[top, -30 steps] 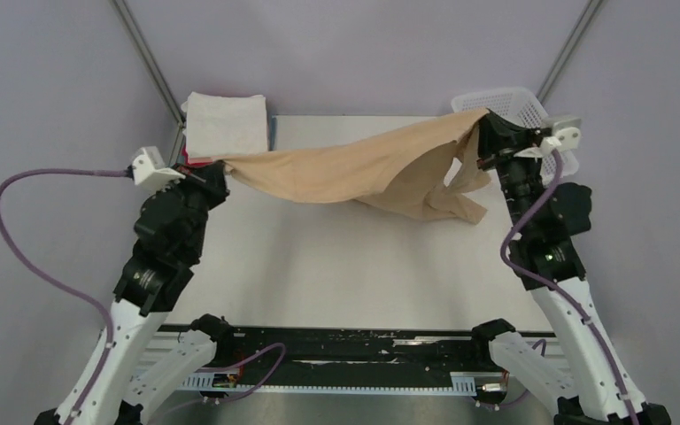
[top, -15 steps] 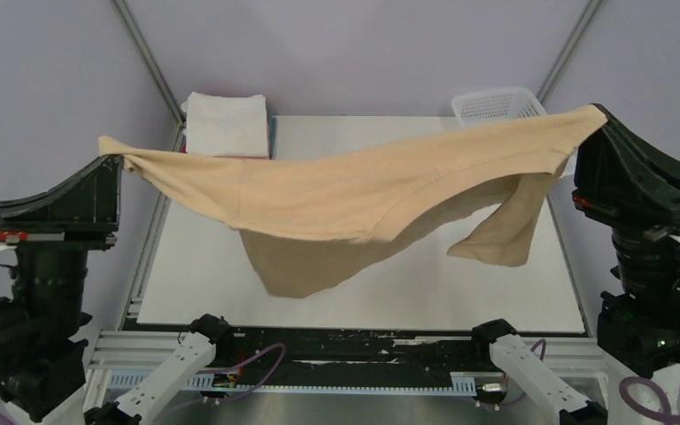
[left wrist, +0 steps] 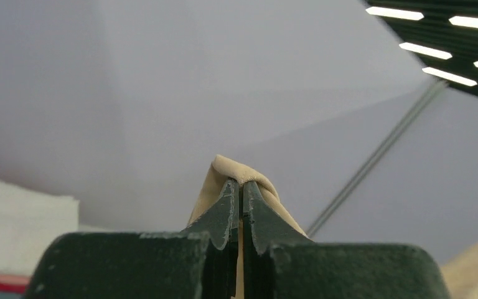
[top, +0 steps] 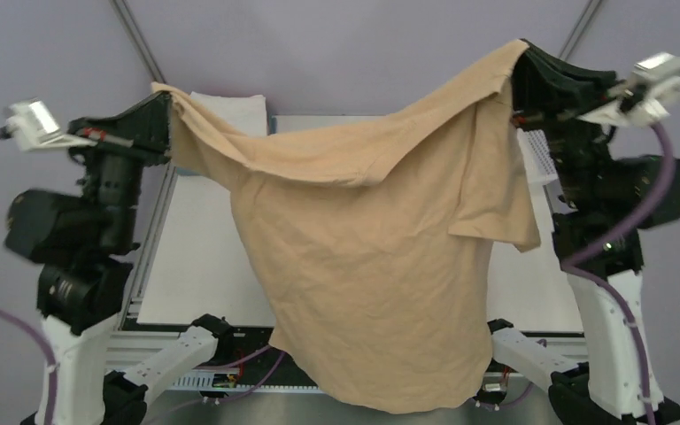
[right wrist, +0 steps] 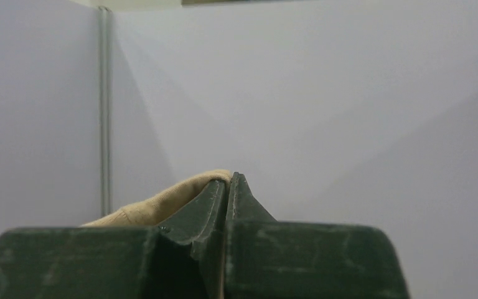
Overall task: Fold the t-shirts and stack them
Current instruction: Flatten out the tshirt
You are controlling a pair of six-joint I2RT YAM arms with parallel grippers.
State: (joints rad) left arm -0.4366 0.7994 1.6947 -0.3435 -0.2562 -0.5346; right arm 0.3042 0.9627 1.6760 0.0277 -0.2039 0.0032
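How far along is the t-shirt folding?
Done: a folded stack sits far left, white on top. In hand: the tan shirt hangs unfolded in the air, pinched by the left gripper and right gripper. Left: lay it flat, fold it, stack it.

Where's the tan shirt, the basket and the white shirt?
tan shirt (top: 381, 266), top view, middle of the hanging cloth.
basket (top: 536, 158), top view, mesh wall showing.
white shirt (top: 235, 104), top view, folded top layer.
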